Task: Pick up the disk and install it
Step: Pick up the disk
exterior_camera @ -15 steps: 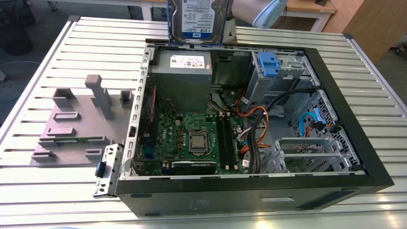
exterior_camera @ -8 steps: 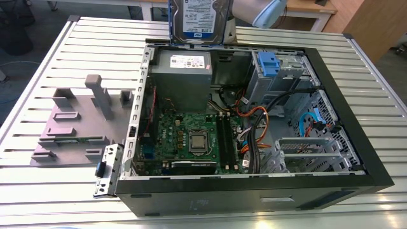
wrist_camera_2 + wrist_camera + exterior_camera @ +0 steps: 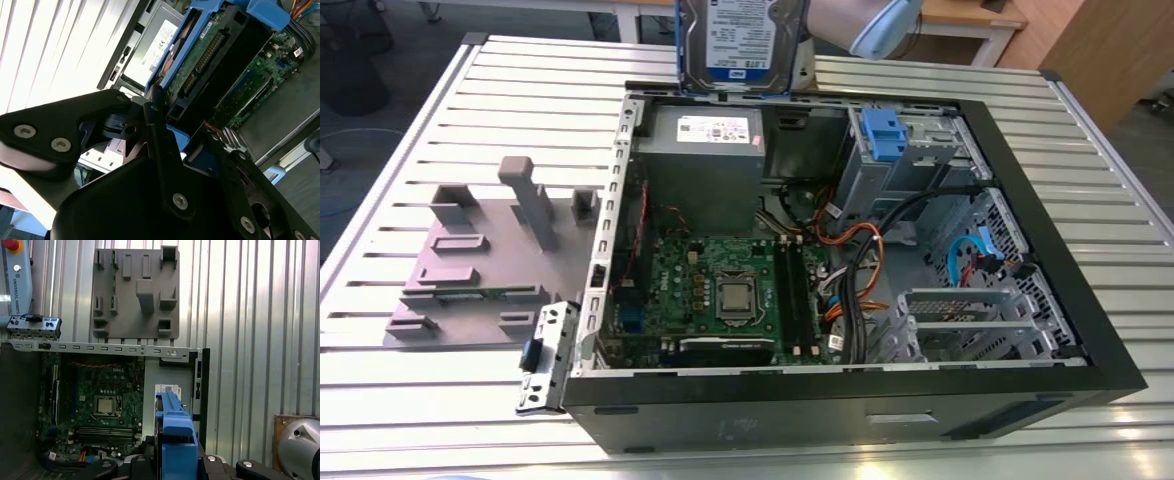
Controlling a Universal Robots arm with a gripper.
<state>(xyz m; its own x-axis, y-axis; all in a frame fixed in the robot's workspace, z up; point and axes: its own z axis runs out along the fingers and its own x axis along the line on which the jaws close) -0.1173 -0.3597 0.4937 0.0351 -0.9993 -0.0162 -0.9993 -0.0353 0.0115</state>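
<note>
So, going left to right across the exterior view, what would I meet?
Grey fixture block → disk, held up above the open computer case → blue-tabbed drive cage.

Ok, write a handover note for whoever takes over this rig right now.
The gripper is shut on the disk, clamping its blue frame.
The disk hangs on edge in the air, over the edge of the open computer case at the top of the exterior view.
Done: the disk is picked up.
Left: the disk is not yet seated inside the computer case.
</note>
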